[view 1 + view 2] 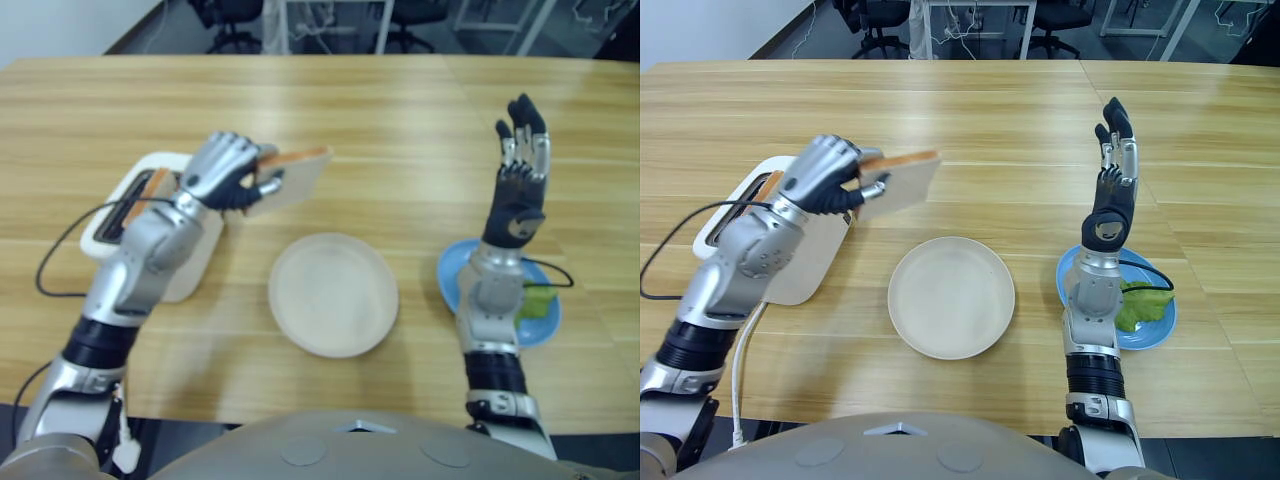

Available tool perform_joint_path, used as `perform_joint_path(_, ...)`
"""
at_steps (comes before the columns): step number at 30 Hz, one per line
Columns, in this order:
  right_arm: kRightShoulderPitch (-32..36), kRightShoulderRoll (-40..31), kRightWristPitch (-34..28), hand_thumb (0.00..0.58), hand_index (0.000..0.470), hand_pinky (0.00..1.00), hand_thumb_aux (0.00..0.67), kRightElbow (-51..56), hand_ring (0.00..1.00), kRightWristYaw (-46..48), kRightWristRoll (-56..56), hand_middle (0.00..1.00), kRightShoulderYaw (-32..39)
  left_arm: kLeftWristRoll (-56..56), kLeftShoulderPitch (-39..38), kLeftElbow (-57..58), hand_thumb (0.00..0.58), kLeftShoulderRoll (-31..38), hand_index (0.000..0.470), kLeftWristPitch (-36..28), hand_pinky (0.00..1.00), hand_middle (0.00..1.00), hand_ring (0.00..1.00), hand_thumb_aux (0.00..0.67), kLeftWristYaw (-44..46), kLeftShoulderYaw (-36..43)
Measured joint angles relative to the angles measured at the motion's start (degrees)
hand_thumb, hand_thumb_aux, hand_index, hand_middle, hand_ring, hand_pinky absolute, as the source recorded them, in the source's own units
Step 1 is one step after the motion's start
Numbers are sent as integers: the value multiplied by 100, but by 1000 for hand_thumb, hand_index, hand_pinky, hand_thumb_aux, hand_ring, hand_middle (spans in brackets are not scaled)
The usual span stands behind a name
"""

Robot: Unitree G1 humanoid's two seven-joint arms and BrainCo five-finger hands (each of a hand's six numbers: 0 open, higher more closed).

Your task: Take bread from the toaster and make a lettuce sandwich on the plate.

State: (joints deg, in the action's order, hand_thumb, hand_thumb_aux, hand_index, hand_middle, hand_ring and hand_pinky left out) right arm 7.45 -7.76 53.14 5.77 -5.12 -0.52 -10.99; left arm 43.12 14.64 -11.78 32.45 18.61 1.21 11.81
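Above the toaster (810,265) toward the table's (400,110) left edge, the left hand (225,170) pinched a bread slice (300,175). The right hand (520,185) stood upright, fingers straight, over the lettuce (1140,303) in its blue dish (1145,343). The plate (333,293) lay between them.

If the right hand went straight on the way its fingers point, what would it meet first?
Probably nothing: the open right hand points upward above the table, and that way looks free.

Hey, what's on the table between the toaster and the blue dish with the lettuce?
The round cream plate lies between the toaster and the blue dish, bare wood either side; both eye views show it.
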Motion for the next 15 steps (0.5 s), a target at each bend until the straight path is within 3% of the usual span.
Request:
perform_joint_path(7,65,-13,-24,0,0,0,0,7,0,107,140,0,-5,1037,-369,748,580,-366,460,558,1000,1000,1000,670,-823,1021)
perform_joint_path(15,42,57,-104,0,0,0,0,-13,0,238,163,0,9,2199,-336,1818,580,-602,460,686,1000,1000,1000,670,-2166,1931)
